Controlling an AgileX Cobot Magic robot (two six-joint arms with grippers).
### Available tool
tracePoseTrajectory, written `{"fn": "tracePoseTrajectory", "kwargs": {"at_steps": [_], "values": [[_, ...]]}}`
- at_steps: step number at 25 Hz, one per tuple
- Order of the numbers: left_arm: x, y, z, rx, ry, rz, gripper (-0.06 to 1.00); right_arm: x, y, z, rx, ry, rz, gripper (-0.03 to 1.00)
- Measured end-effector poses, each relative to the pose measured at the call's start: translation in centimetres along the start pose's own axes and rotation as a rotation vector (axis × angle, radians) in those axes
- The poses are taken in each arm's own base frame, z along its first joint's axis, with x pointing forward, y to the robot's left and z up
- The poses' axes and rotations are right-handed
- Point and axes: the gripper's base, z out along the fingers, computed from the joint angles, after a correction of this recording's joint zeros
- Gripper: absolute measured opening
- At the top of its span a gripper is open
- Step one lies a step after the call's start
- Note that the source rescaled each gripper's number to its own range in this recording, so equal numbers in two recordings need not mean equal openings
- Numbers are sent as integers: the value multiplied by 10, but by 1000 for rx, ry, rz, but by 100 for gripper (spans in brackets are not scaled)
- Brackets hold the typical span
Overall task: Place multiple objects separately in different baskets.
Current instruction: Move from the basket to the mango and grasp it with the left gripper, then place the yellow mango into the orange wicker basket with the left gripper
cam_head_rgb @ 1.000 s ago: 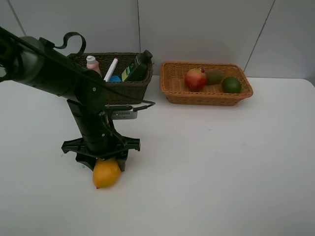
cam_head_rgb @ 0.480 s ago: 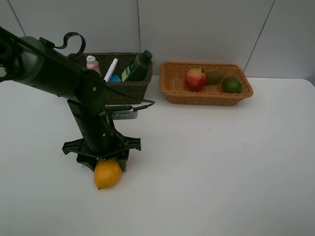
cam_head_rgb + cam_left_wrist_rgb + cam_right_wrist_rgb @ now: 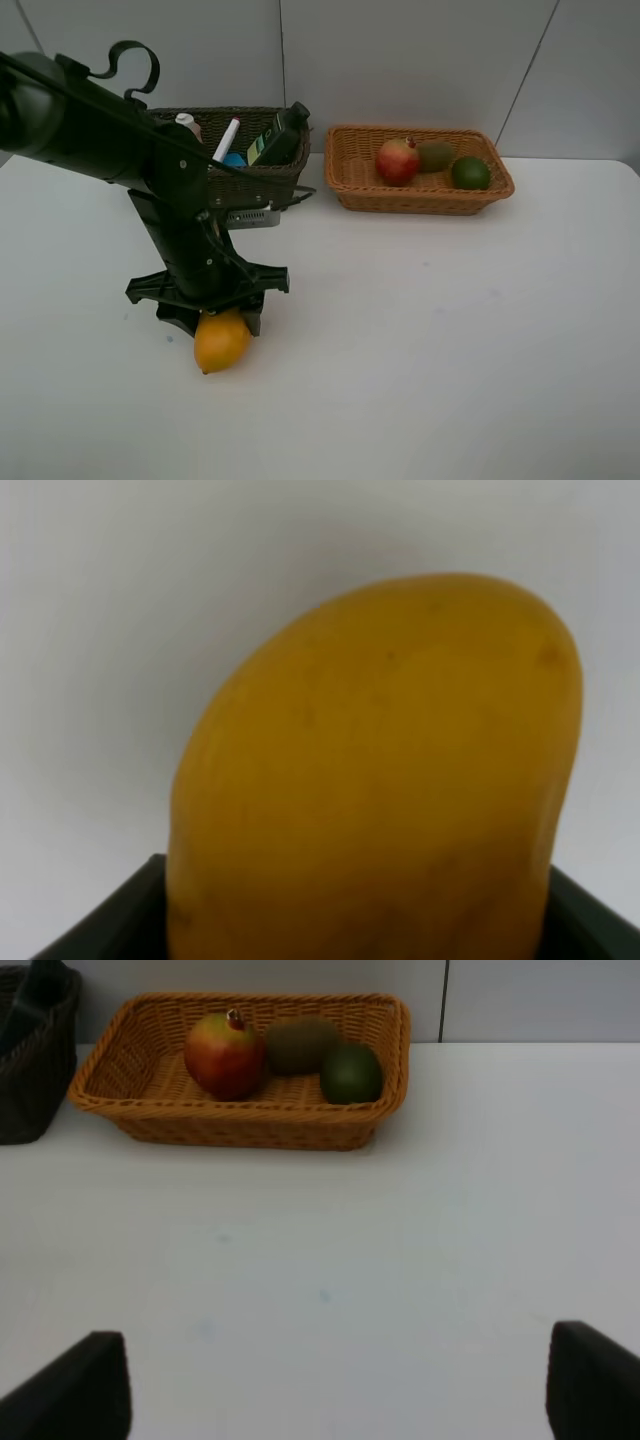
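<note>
LEFT pincer (image 3: 215,325): clamped on the yellow mango (image 3: 222,341), which sits between its jaws, low over the table (image 3: 420,340) | RIGHT pincer (image 3: 330,1385): spread wide, nothing between jaws | tan basket (image 3: 150,1118): well beyond the right pincer, holding red pomegranate (image 3: 224,1055), kiwi (image 3: 300,1043), lime (image 3: 351,1073) | dark basket (image 3: 262,180): behind the left pincer.

Objects sorted between two wicker baskets.
Yellow-orange mango (image 3: 222,342) in left pincer; red pomegranate (image 3: 397,161), kiwi (image 3: 434,155), lime (image 3: 470,173) in orange-tan basket (image 3: 420,199); bottles, marker (image 3: 225,140) upright in dark basket (image 3: 255,183).
</note>
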Motion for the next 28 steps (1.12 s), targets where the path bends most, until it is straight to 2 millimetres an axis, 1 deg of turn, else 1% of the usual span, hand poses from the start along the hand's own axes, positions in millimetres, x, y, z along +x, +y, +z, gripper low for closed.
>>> {"fn": "tracePoseTrajectory", "kwargs": {"at_steps": [6,13,19,23,26,28], "values": [[-16,-17,-46,95,-145,114,75,0,0,0,0,0,0,100],[-43,-42,-90,175,-311,239,75,0,0,0,0,0,0,100],[-70,-61,-131,216,-532,319,75,0,0,0,0,0,0,100],[-95,-77,-144,222,-649,361,75,0,0,0,0,0,0,100],[-115,-90,-143,223,-723,394,75,0,0,0,0,0,0,100],[-128,-98,-138,233,-766,411,75,0,0,0,0,0,0,100]]}}
